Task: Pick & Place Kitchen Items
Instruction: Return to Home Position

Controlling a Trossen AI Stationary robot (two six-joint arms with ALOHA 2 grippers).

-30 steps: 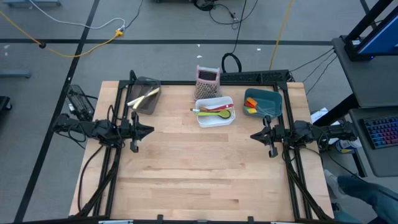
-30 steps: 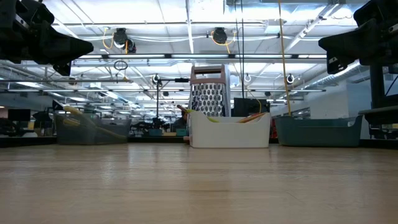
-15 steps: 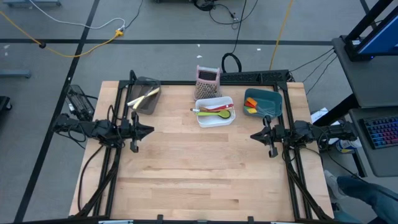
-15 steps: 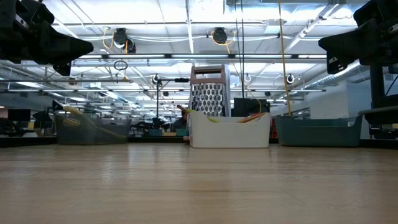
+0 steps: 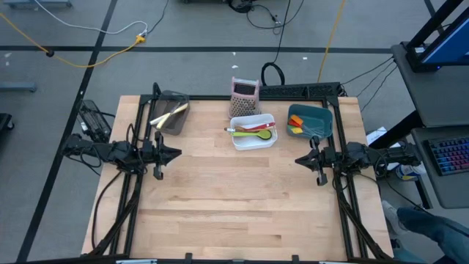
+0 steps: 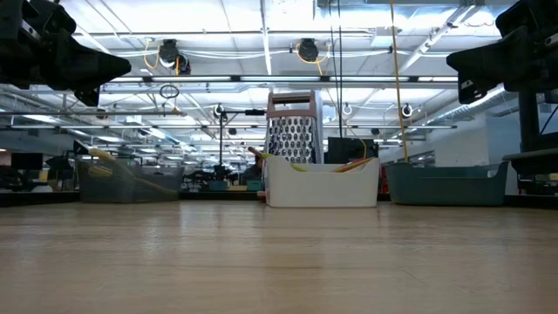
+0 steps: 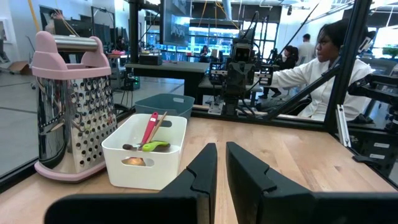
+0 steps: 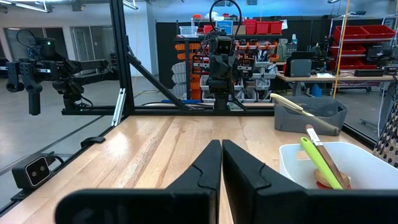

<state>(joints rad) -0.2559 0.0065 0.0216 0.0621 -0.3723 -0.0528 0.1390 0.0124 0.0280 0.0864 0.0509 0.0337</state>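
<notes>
Your left gripper point(image 5: 176, 153) and right gripper point(image 5: 299, 159) are both clenched and empty, facing each other. Between them and beyond, spoons point(image 5: 254, 132) lie in the white bin point(image 5: 253, 146). Spatulas point(image 5: 295, 126) lie in the teal bin point(image 5: 320, 117) near the right gripper, and knives point(image 5: 168, 114) in the grey bin point(image 5: 178, 126) near the left.

Bright, even light fell from ceiling strip lights point(image 6: 261, 39), which glared white in the low view and turned the left gripper point(image 6: 118, 65) and right gripper point(image 6: 455, 68) into dark silhouettes; the wooden table point(image 5: 234, 198) carried only soft shadows
</notes>
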